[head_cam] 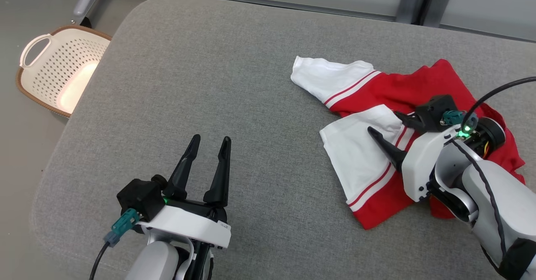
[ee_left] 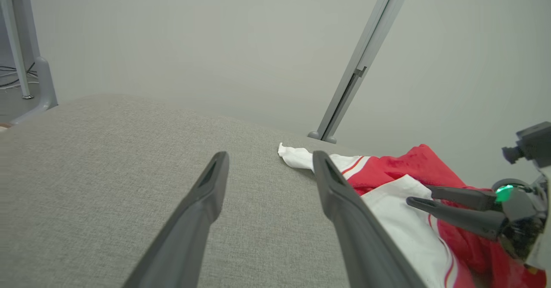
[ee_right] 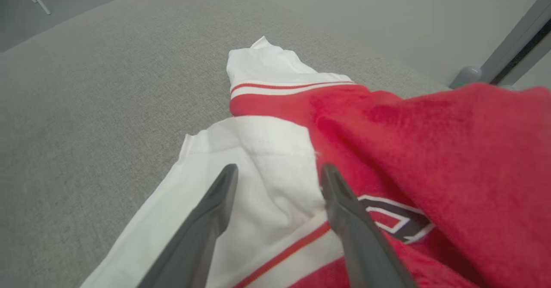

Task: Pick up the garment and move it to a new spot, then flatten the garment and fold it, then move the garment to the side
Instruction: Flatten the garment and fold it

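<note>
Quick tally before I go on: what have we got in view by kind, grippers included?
Garments: 1, the red and white garment
Baskets: 1, the pale basket, off to the left
Grippers: 2, the left gripper and the right gripper, both open
Total: 4

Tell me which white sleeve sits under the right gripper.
The near sleeve, closer to the robot: the open right gripper hangs over it. The far sleeve lies beyond it, uncovered.
</note>
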### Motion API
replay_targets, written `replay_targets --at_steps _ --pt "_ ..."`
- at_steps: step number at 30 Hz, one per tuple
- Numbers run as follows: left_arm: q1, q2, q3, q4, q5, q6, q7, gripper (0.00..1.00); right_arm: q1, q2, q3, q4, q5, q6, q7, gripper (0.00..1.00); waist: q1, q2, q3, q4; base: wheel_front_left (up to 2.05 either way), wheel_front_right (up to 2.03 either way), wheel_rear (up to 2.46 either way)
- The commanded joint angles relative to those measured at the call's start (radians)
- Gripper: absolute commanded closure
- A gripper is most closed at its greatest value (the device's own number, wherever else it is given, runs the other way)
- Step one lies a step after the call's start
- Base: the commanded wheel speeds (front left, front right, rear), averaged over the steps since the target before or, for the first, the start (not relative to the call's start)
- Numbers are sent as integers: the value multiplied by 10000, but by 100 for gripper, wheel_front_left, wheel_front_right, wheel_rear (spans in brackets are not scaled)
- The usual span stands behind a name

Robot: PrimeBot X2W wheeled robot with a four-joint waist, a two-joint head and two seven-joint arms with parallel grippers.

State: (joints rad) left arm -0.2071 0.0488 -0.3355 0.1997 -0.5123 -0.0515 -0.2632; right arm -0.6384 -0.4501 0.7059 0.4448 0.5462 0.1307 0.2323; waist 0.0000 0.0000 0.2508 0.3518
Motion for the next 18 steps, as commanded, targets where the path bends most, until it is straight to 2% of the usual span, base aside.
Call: replay_targets --at_steps 1,9,12,18 --pt "-68 32 58 -2 -67 62 -17 0 -199 -157 173 29 195 0 54 100 0 0 -1 76 0 0 0" --pt "-34 39 177 158 -152 32 -17 0 -451 -199 366 -61 774 0 -372 100 0 0 -98 85 0 0 0" --pt "-121 38 248 252 -130 -7 -17 0 -684 -40 290 -104 979 0 -643 100 0 0 -174 88 0 0 0" --pt "-145 45 358 306 -152 -47 -17 0 -1874 455 -174 178 565 0 -1655 100 0 0 -456 229 0 0 0"
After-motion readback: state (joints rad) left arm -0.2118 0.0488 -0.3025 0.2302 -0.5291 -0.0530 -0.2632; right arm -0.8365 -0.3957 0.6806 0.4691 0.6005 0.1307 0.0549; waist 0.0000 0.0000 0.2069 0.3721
